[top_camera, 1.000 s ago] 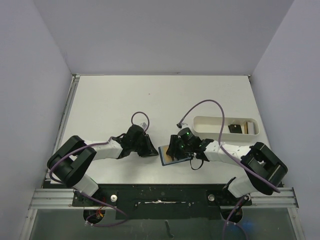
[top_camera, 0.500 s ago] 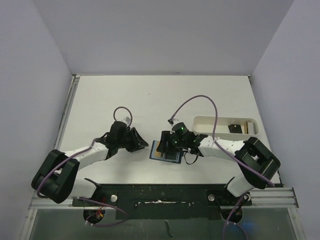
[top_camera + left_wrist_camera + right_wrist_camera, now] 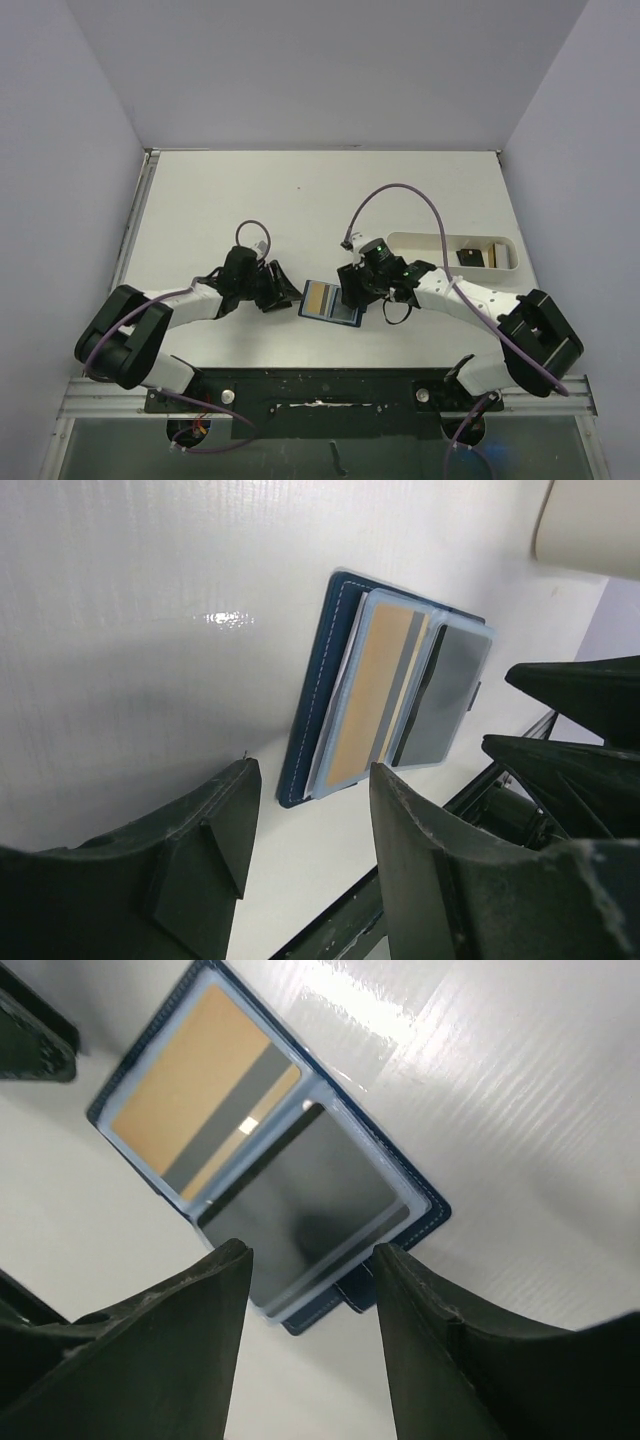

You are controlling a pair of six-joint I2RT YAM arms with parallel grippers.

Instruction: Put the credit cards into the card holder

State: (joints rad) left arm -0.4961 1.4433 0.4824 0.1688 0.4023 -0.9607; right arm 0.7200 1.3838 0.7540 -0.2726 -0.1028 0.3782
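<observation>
The navy card holder (image 3: 312, 313) lies open and flat on the table near the front edge. In its light blue pockets sit a tan card (image 3: 319, 298) and a dark grey card (image 3: 346, 305). The left wrist view shows the holder (image 3: 315, 695) with the tan card (image 3: 372, 695) and the grey card (image 3: 445, 695). So does the right wrist view: holder (image 3: 432, 1215), tan card (image 3: 190, 1095), grey card (image 3: 300, 1200). My left gripper (image 3: 277, 291) (image 3: 310, 815) is open and empty just left of the holder. My right gripper (image 3: 352, 290) (image 3: 312, 1260) is open over its right end, holding nothing.
A long white tray (image 3: 400, 241) stands at the right, holding a dark card (image 3: 468, 257) and a tan card (image 3: 499, 255). Its end shows in the left wrist view (image 3: 590, 530). The black front rail (image 3: 320, 385) runs just below the holder.
The right gripper has let go of the holder, which now lies open a little further left than a second ago. The left gripper drew back left, then came close again.
</observation>
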